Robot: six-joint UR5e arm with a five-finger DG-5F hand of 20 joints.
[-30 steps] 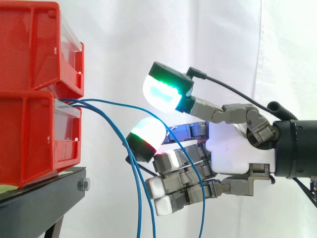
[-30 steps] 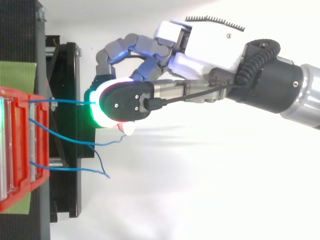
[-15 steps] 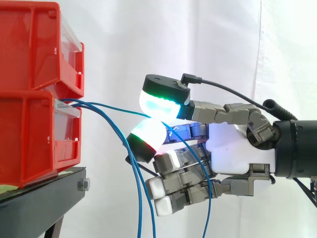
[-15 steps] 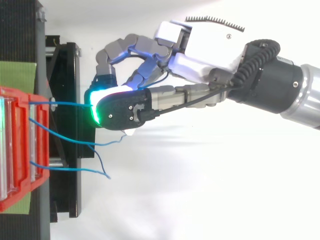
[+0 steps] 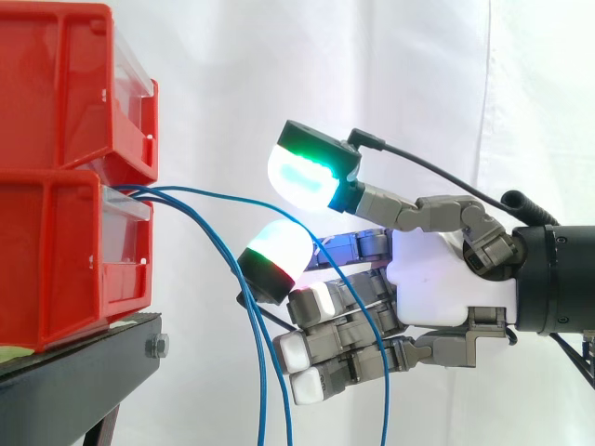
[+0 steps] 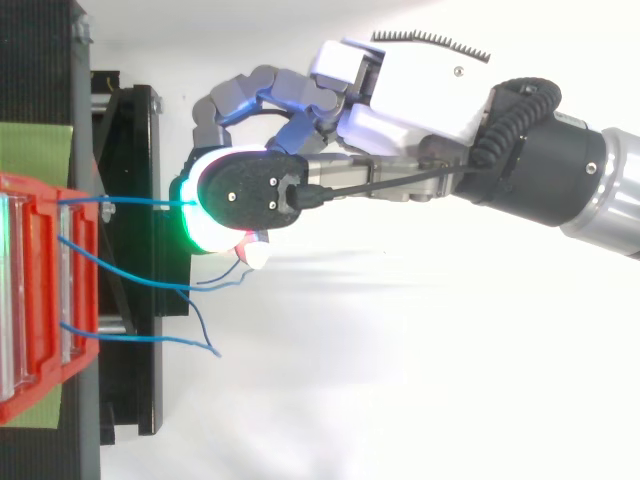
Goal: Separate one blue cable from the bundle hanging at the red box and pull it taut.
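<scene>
Blue cable lies in the gap, unpinched.
Your hand's fingers stand wide; the cable runs level from the red box across the lower pad, under the raised one.

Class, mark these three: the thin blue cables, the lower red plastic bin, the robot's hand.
thin blue cables (image 5: 262, 390), side view, hanging strand
lower red plastic bin (image 5: 56, 265), side view, side wall
robot's hand (image 5: 446, 279), side view, white palm
</scene>
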